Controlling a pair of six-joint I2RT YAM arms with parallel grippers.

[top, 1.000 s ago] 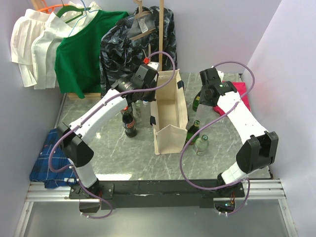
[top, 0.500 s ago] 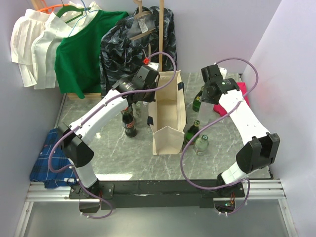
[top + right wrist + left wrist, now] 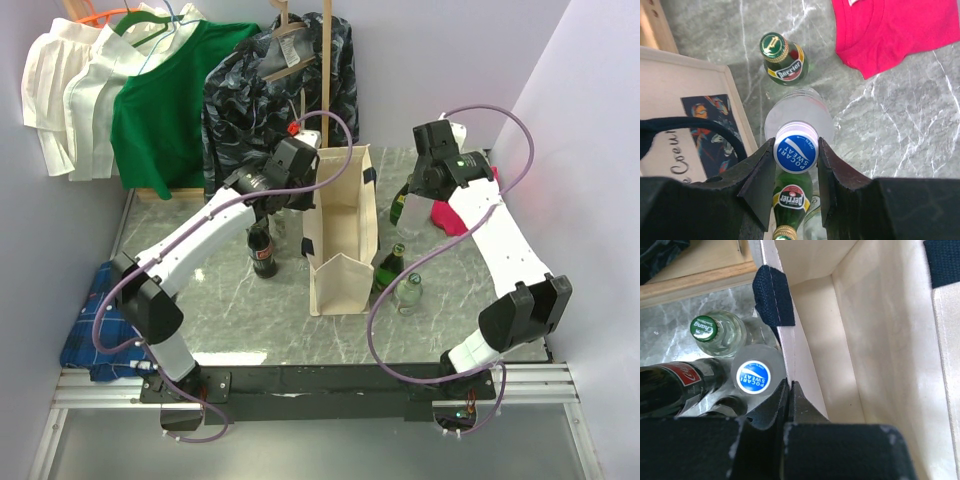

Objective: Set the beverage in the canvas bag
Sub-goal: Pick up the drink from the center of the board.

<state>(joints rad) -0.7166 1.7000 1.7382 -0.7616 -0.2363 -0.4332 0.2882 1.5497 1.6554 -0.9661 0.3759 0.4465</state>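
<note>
Probably slick, squashy bottle point(image 3: 797, 112) is pinched at its stiff cap by right gripper point(image 3: 796, 150); canvas bag point(image 3: 880, 340) rim, 9 o'clock, is clamped by left gripper point(image 3: 789, 390).

Closed in by plain pale lilac walls point(image 3: 580, 120) at left, back and right. Lit softly and evenly, with only faint shadows. Floored by a grey marble-veined tabletop point(image 3: 250, 320), edged along the near side by a mostly black metal rail point(image 3: 100, 388). Backed by a wooden rack point(image 3: 326, 60) hung with white shirts point(image 3: 60, 90), a green top point(image 3: 165, 110) and a dark patterned garment point(image 3: 235, 90).
</note>
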